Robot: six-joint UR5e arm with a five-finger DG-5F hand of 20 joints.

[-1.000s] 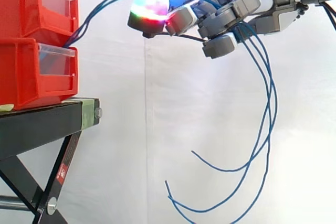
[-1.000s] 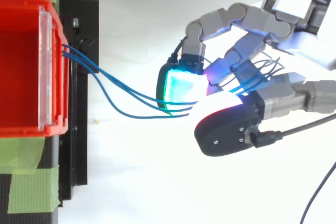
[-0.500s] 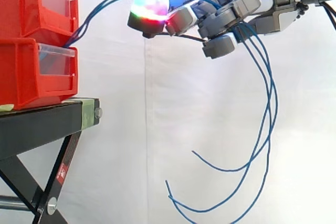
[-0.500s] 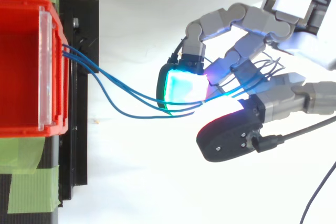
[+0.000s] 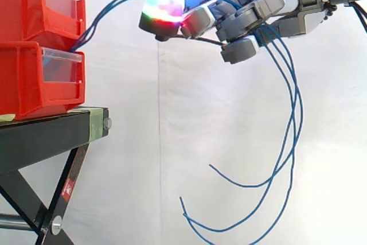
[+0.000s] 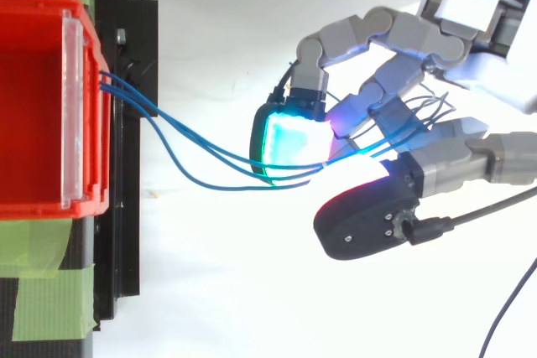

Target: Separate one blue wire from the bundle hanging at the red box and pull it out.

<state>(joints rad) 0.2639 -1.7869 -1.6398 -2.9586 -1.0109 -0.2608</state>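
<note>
Out beyond the front of the red plastic bins (image 5: 40, 78) on the black metal stand (image 5: 51, 129): noted the grey multi-fingered hand (image 5: 252, 18) curled round the whole bundle of thin blue wires (image 5: 296, 120), not one strand alone. Traced the bundle from the gap between upper and lower bin, up over the glowing fingertip pads (image 6: 294, 144), through the fingers, then down in loose free ends before the white curtain (image 5: 172, 142). Judged separation not yet done: counted several strands side by side across the pads in the top view. To do well: ease the curl just enough to shed the spare strands, pinch one between thumb and a pad, check from above for a single strand, then draw straight away from the bins, slowly, watching for drag on the neighbours.
</note>
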